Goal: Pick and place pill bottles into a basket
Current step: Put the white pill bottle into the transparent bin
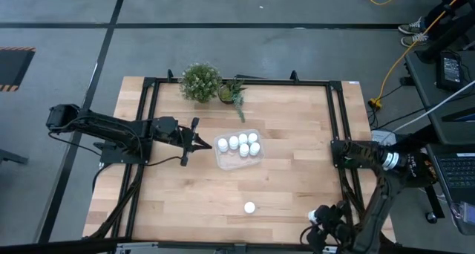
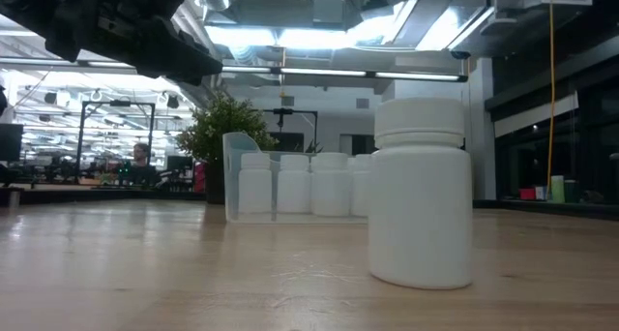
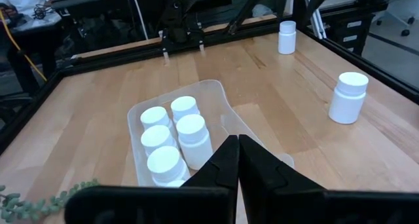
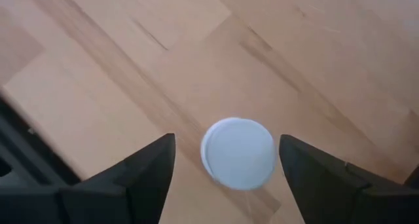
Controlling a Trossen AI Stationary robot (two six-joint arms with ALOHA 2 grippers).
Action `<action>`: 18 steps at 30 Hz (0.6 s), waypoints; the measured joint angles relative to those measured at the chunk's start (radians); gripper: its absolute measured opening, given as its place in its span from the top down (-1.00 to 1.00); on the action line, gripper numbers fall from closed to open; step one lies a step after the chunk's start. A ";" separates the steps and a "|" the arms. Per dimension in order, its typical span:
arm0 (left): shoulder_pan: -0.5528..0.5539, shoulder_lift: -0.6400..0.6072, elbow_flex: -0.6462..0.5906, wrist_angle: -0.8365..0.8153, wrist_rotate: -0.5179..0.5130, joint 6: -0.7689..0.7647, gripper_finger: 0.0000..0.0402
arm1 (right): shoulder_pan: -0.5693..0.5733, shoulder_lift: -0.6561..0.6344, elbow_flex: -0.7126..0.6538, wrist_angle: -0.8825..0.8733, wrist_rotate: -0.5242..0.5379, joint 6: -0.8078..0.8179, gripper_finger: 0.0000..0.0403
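The clear tray [image 1: 220, 154] lies mid-table and holds several white pill bottles [image 1: 243, 144], which also show in the left wrist view [image 3: 171, 135] and the low view [image 2: 295, 184]. My left gripper [image 3: 237, 147] is shut and empty, hovering just left of the tray. One bottle [image 1: 250, 207] stands alone on the table near the front, and it also shows in the low view [image 2: 421, 191]. My right gripper [image 4: 227, 139] is open, pointing down near the front right edge [image 1: 323, 223]. Its fingers stand on either side of another upright bottle [image 4: 237, 152] without touching it.
A green potted plant [image 1: 200, 82] and a smaller trailing plant [image 1: 233, 95] stand at the table's far edge. Black frame rails [image 1: 141, 120] run along the left and right sides. Bare wood lies between the tray and the front edge.
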 joint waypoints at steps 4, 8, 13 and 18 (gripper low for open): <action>0.000 0.000 0.000 0.000 0.000 0.000 0.99 | -0.003 0.011 0.000 -0.001 -0.002 0.029 -0.36; 0.000 0.000 0.000 0.000 0.000 0.000 0.97 | -0.003 0.011 0.000 -0.005 -0.064 0.088 -0.36; 0.000 0.000 0.000 0.000 0.000 0.000 0.99 | -0.003 0.011 0.000 0.000 -0.069 0.118 -0.36; 0.000 0.000 0.000 0.000 0.000 0.000 0.97 | -0.010 0.011 0.000 -0.001 -0.053 0.115 -0.36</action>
